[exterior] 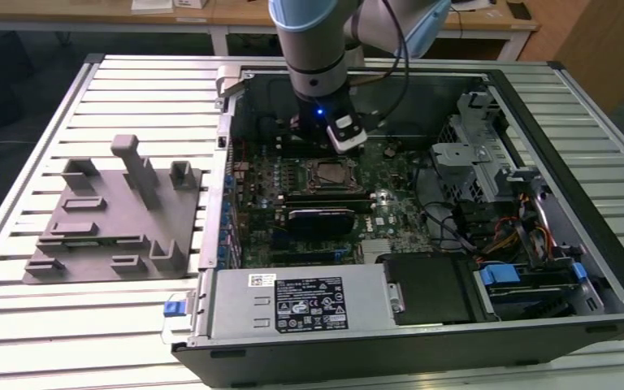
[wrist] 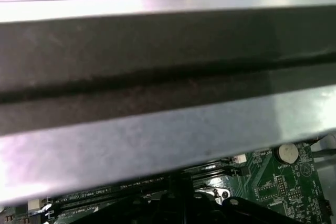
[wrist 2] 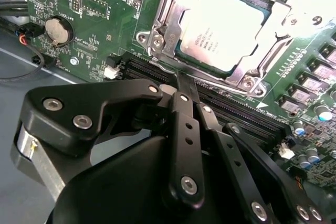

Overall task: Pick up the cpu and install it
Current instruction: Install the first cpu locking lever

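The cpu [wrist 2: 223,32], a flat square chip with a silver-grey top, lies inside the metal-framed socket [wrist 2: 157,38] on the green motherboard [wrist 2: 94,3]. In the exterior view the socket [exterior: 328,172] sits mid-board inside the open computer case [exterior: 572,268]. My gripper [wrist 2: 182,82] hangs just beside the socket's edge, over the black memory slots [wrist 2: 147,69]. Its black fingers [wrist 2: 184,129] are pressed together with nothing between them. In the exterior view the gripper [exterior: 331,140] hovers just beyond the socket. In the first wrist view the gripper [wrist: 181,200] shows dark against the board.
A grey case wall [wrist: 157,129] stands close to the wrist. A coin cell [wrist 2: 56,30] and cables [wrist 2: 21,40] lie near the board's edge. The power supply [exterior: 290,301], drive cage [exterior: 486,162] and a grey fixture plate [exterior: 106,219] on the slatted table surround the work area.
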Robot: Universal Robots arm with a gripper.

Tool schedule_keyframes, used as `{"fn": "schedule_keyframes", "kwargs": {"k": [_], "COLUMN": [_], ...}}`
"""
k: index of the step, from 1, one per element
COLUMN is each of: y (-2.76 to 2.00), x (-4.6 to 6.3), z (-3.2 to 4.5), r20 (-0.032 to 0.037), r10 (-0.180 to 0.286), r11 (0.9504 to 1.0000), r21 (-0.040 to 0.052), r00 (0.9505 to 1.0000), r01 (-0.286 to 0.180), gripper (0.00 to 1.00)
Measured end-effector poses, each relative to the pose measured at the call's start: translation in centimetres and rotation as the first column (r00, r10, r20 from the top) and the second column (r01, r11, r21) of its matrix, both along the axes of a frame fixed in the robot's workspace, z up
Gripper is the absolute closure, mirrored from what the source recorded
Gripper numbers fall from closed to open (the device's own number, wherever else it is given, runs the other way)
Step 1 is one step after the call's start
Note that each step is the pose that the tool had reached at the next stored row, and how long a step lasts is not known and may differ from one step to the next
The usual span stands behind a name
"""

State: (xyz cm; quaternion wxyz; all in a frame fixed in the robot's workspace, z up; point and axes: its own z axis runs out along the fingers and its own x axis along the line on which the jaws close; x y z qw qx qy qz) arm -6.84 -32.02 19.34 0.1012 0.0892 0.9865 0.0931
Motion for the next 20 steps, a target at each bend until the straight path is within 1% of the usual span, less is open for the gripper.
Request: {"fn": "schedule_keyframes", "kwargs": {"k": [5,11,17,20], "y": [0.00,0.00,0.00,-0.01], "x": [-0.03,-0.03,0.43,0.45], "z": [-0.21,-0.30,-0.31,-0.30], "r20": [0.0038,0.0041,0.0042,0.0041], "r10": [-0.005,-0.008,-0.009,-0.010], "r11": [1.0000,0.9999,0.9999,0.9999], "r21": [-0.0067,-0.0072,-0.0070,-0.0071], "r00": [1.0000,1.0000,1.0000,0.9999], "r01": [0.005,0.008,0.009,0.010], "gripper": [0.89,0.89,0.89,0.89]}}
